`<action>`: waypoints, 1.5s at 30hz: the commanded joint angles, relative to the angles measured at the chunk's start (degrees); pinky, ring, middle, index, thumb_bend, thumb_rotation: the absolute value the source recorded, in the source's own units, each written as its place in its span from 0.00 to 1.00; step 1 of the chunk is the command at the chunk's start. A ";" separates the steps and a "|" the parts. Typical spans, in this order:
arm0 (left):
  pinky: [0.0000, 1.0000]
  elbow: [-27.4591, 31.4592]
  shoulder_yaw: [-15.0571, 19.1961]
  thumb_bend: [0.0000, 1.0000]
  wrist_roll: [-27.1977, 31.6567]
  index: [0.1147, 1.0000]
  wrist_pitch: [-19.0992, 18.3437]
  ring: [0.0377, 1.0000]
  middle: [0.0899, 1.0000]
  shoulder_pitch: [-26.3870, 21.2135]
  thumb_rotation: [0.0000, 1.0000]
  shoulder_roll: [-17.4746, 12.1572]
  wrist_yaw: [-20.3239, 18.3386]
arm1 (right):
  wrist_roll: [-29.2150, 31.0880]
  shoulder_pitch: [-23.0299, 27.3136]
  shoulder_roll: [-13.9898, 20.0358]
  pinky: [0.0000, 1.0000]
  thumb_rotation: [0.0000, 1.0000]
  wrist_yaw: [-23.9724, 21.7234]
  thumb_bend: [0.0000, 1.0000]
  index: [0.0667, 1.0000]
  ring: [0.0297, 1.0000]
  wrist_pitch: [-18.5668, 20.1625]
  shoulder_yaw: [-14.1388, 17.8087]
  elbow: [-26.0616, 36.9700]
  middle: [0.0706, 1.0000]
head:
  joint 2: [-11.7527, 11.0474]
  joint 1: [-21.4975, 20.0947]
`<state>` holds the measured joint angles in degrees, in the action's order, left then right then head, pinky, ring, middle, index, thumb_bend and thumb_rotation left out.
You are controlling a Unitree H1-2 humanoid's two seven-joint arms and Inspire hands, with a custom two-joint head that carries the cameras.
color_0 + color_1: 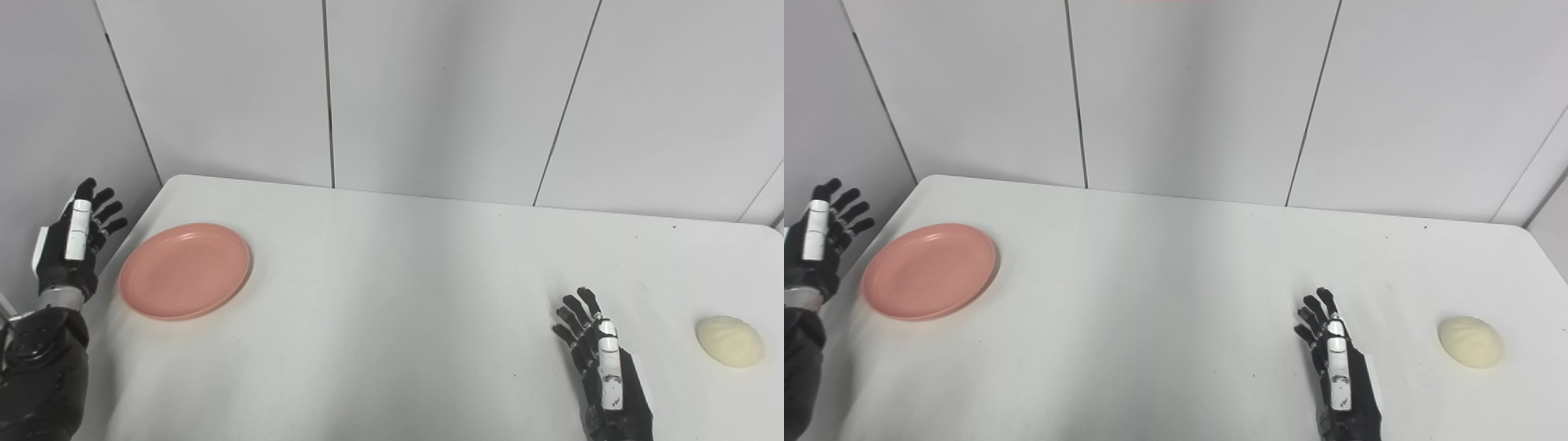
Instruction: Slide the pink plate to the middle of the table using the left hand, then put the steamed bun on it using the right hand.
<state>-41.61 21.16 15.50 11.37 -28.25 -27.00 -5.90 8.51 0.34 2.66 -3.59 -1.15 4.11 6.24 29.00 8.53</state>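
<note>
Pink plate (185, 270) sits far left on the tabletop (392, 294), probably light and slick, so push its left rim. Left robot hand (73, 245) and right robot hand (603, 367) are spread, empty. Steamed bun (729, 341) looks squishy, near right.

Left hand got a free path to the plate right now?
Probably yes. The left hand is open just off the table's left edge, beside the plate, with nothing between them. The bun and right hand are far off.

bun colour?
The steamed bun is pale cream-yellow; it shows best in the left eye view.
</note>
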 commanded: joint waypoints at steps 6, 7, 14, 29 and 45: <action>0.84 -3.09 -0.37 0.96 -1.20 0.95 4.81 0.86 0.89 -2.49 0.83 -2.74 0.17 | 0.41 -0.51 0.03 0.88 1.00 -0.02 0.71 0.93 0.90 -0.08 0.10 1.17 0.90 | 0.29 0.00; 0.84 -3.80 -0.47 0.96 -1.30 0.95 5.19 0.86 0.89 -2.53 0.83 -2.75 0.15 | 0.35 -0.54 0.05 0.88 1.00 0.00 0.72 0.93 0.90 -0.01 0.09 1.24 0.90 | 0.45 -0.16; 0.87 -7.62 -1.53 0.99 -1.48 0.94 7.71 0.91 0.92 -2.77 0.81 -1.71 0.21 | 0.37 -0.80 0.16 0.87 1.00 -0.07 0.72 0.93 0.89 0.43 0.02 1.89 0.90 | 0.87 -0.41; 0.81 -5.86 -3.88 1.00 0.23 0.93 7.92 0.88 0.91 -2.95 0.80 2.78 -2.20 | -0.17 -0.57 -0.26 0.85 1.00 0.35 0.73 0.93 0.87 0.70 -0.49 1.84 0.88 | 1.10 -1.04; 0.79 0.77 -6.03 0.97 -0.02 0.92 4.16 0.89 0.90 -1.56 0.79 6.21 -3.26 | -0.06 -0.49 -0.43 0.84 1.00 0.89 0.72 0.93 0.87 1.31 -0.99 2.11 0.89 | 1.09 -1.51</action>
<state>-42.69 15.47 15.80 14.90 -28.91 -20.01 -8.42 8.18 -0.37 2.54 -2.53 0.24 3.24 7.06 30.06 6.94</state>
